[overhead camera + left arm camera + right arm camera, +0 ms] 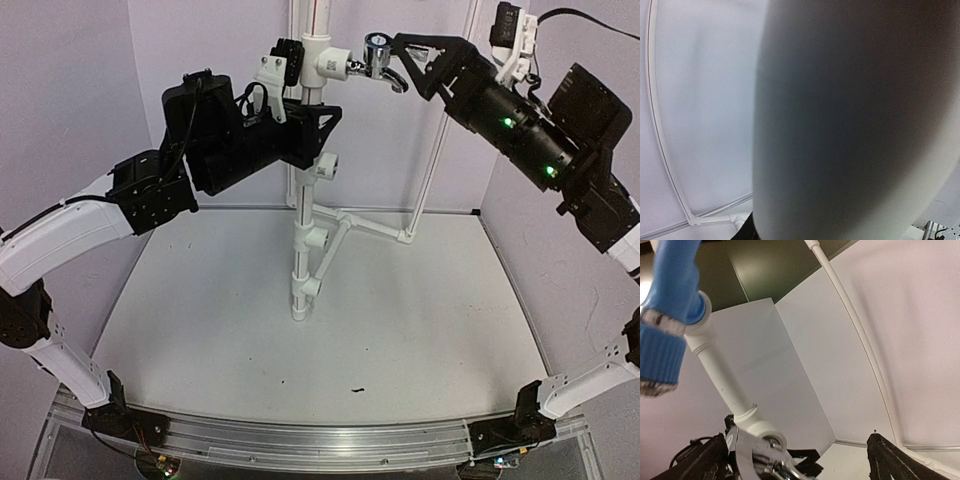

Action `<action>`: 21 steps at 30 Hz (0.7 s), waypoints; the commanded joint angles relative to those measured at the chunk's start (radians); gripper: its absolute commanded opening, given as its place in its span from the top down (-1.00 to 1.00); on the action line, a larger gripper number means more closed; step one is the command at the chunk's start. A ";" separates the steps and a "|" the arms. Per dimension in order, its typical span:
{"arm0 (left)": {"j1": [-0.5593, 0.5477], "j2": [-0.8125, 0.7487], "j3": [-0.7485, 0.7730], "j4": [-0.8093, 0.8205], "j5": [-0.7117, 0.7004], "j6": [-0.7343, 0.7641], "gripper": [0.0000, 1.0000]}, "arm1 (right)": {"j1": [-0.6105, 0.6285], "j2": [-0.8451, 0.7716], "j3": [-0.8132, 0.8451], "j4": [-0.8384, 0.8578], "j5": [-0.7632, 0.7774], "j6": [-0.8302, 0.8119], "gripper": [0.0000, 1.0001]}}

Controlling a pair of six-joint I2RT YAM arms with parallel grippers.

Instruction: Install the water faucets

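A chrome water faucet (376, 52) sticks out sideways from the top tee fitting (333, 66) of the upright white pipe (303, 200). My right gripper (396, 62) sits around the faucet with its jaws spread wide, open. In the right wrist view the faucet (757, 460) lies close to the left finger (700, 462), and the right finger (892, 460) stands far off; the right gripper (795, 462) holds nothing. My left gripper (318, 118) is shut on the pipe below that tee. The pipe (850, 125) fills the left wrist view and hides the fingers.
More white tees (326, 165) sit lower on the pipe, and a slanted brace pipe (375, 228) runs back to the floor pipe by the back wall. A blue fitting (665, 315) tops the pipe in the right wrist view. White walls enclose the table (400, 340).
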 commanded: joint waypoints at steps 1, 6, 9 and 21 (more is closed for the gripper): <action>-0.006 0.043 -0.076 -0.351 -0.019 -0.352 1.00 | -0.006 -0.114 -0.081 -0.030 -0.112 -0.202 -0.97; -0.004 0.032 -0.080 -0.355 -0.015 -0.350 1.00 | -0.006 -0.159 -0.107 -0.173 -0.273 -0.653 -0.96; -0.004 0.031 -0.081 -0.361 -0.002 -0.347 1.00 | -0.006 -0.128 -0.067 -0.202 -0.264 -0.808 -0.97; -0.005 0.056 -0.073 -0.365 0.058 -0.351 1.00 | -0.008 0.084 0.161 -0.128 -0.170 -0.695 -0.92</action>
